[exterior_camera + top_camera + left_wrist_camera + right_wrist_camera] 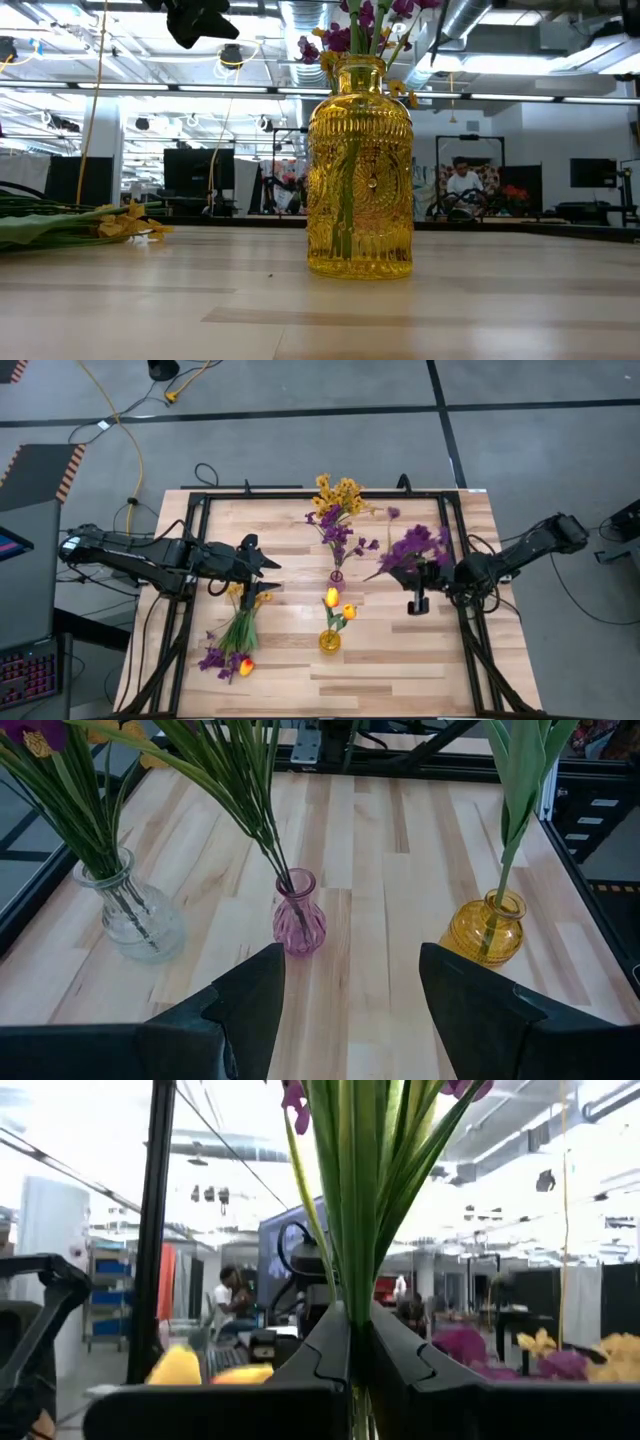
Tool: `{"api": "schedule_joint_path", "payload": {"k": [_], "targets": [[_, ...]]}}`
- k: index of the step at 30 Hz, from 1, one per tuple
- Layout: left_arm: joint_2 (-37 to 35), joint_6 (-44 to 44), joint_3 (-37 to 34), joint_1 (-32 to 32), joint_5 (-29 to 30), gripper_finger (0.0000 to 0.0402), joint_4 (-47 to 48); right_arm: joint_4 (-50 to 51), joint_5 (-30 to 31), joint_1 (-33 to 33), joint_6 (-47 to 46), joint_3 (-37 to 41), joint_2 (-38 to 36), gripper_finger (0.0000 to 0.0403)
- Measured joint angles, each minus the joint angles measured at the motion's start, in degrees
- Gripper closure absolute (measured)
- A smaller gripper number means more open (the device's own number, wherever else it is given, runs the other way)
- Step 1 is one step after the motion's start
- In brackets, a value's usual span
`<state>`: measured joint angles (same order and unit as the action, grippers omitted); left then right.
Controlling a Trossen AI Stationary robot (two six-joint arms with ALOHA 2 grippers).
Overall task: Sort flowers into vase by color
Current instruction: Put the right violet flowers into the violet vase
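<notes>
My right gripper (420, 588) is over the table's right half, shut on a bunch of purple flowers (410, 550). My left gripper (265, 567) hangs open above the table's left half. Just in front of it, a loose pile of flowers (235, 640) lies flat on the wood, also seen as the pile (60, 225). Down the table's middle stand three vases. The yellow vase (487, 930) holds tulips (335, 600), the pink vase (300, 915) holds purple blossoms (340, 535), and the clear vase (135, 915) holds yellow blooms (338, 492). My right gripper pinches the bunch's green stems (355, 1295) between its two fingers. The fingers come in level from the table's right and lie across the stems. The bunch stands about upright, lifted clear of the table, with the blossoms (295, 1100) above the fingers. The fingers hide the lower stem ends.
A black frame (200, 500) runs along the table's left, far and right sides. Bare wood (420, 660) lies between the yellow vase and the right rail. People sit in the room behind the table (463, 185).
</notes>
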<state>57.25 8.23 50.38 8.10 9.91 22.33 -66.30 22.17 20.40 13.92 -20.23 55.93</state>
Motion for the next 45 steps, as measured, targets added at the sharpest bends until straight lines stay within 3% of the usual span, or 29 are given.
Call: {"api": "schedule_joint_path", "payload": {"k": [6, 8, 16, 24, 45], "targets": [[0.0, 0.0, 0.0, 0.0, 0.0, 0.0182, 0.0, -20.9, -3.0, -2.1, 0.1, 6.6, 8.9, 0.036], [0.0, 0.0, 0.0, 0.0, 0.0, 0.0182, -0.2, -23.5, -3.0, -2.9, 0.1, 6.7, 12.7, 0.036], [0.0, 0.1, 0.0, 0.0, 1.4, 0.0182, -0.8, -23.5, -7.2, -5.1, -0.3, 1.1, 23.8, 0.036], [0.0, -0.2, 0.0, 0.0, 1.4, 0.0182, -0.9, -23.6, -7.3, -6.1, 3.0, -4.2, 29.6, 0.036], [0.0, -0.2, 0.0, 0.0, 1.4, 0.0182, -0.9, -20.9, -6.9, -10.5, 0.9, -5.4, 32.5, 0.036]]}}
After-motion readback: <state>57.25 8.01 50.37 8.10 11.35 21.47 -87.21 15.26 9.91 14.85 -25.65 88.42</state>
